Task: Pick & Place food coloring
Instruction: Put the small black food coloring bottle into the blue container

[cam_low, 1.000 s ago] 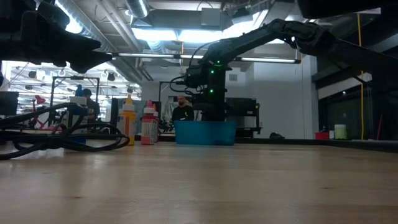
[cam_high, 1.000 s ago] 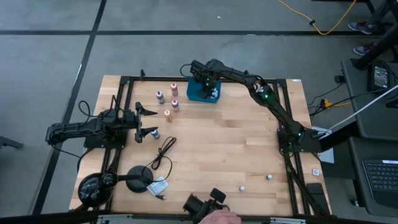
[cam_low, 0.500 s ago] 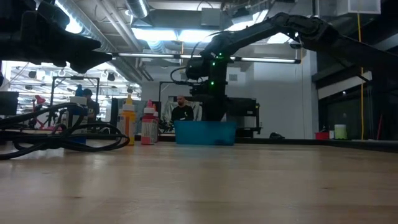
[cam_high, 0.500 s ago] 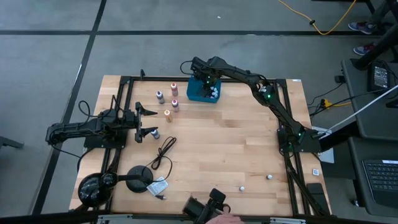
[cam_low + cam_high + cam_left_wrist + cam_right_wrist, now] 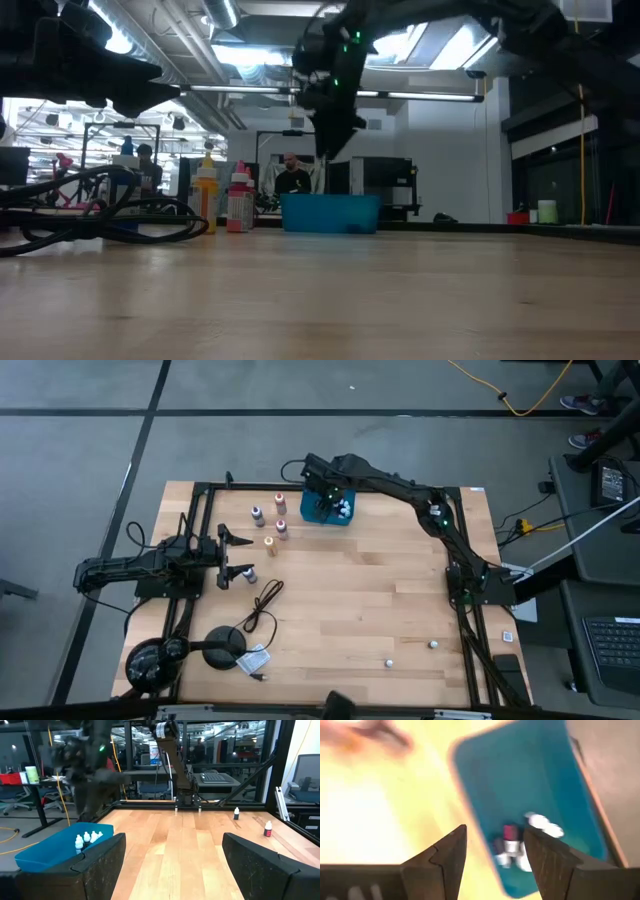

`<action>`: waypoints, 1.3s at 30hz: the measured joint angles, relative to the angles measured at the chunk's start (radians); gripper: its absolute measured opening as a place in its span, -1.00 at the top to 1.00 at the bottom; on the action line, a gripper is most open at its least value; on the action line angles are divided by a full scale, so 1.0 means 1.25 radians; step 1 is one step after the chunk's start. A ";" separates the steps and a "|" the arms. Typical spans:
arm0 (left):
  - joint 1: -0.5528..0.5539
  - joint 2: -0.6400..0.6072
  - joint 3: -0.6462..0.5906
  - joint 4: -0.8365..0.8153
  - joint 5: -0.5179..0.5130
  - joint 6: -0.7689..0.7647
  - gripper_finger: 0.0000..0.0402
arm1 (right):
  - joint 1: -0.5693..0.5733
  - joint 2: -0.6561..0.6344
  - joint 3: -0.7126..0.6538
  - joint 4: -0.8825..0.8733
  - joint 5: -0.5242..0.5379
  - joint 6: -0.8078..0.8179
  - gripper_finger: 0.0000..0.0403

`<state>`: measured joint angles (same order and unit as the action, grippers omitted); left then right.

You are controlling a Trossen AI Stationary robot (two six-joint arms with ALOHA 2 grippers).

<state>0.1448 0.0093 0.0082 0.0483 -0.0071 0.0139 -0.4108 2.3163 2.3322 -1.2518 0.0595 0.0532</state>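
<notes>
The worktop [image 5: 340, 610] carries, at its 12 o'clock edge, the blue tray [image 5: 312, 510], and the right arm reaches across to it from its base at 3 o'clock. Compared with one second ago, the right gripper [image 5: 322, 493] has risen from just inside the tray to a position clearly above it, as the low view shows [image 5: 328, 150]. Its fingers [image 5: 445, 855], previously closer together, now stand spread with nothing between them; in the right wrist view, small bottles including a red-bodied one [image 5: 510, 833] lie in the tray directly below. This indicates that a bottle has just been released into the tray and that one place step is complete. The left gripper [image 5: 238, 556] has not moved; it waits at 9 o'clock with its fingers spread and empty. The task is judged unfinished: four coloured bottles [image 5: 269, 545] stand just outside the tray toward 11 o'clock, and two white-capped bottles [image 5: 434, 645] lie well apart from it near 5 o'clock.
</notes>
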 joint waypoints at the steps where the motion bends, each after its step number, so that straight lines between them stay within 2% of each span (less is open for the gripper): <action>1: 0.000 0.000 0.000 0.000 0.000 0.000 -0.63 | 0.012 -0.007 0.000 0.001 -0.007 0.005 0.02; 4: 0.000 0.000 0.000 0.000 0.000 0.000 -0.63 | 0.051 -0.027 -0.012 0.008 -0.023 0.017 -0.06; 6: 0.000 0.000 0.000 0.000 0.000 0.000 -0.64 | 0.081 -0.057 -0.064 0.041 -0.029 0.015 -0.16; 11: 0.000 0.000 0.000 0.000 0.000 0.000 -0.63 | 0.163 -0.178 -0.266 0.137 -0.032 0.034 -0.48; 15: 0.000 0.000 0.000 0.000 0.000 0.000 -0.64 | 0.231 -0.288 -0.432 0.199 0.007 0.118 -0.62; 19: 0.000 0.000 0.000 0.000 0.000 0.000 -0.63 | 0.310 -0.385 -0.571 0.206 0.053 0.246 -0.64; 26: 0.000 0.000 0.000 0.000 0.000 0.000 -0.64 | 0.472 -0.509 -0.760 0.186 0.065 0.496 -0.64; 33: 0.000 0.000 0.000 0.000 0.000 0.000 -0.64 | 0.638 -0.581 -0.876 0.096 0.071 0.742 -0.64; 39: 0.000 0.000 0.000 0.000 0.000 0.000 -0.63 | 0.767 -0.649 -0.980 0.084 0.041 0.938 -0.64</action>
<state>0.1448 0.0092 0.0082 0.0482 -0.0071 0.0139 0.5484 1.5052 1.1066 -1.1463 0.1109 1.2260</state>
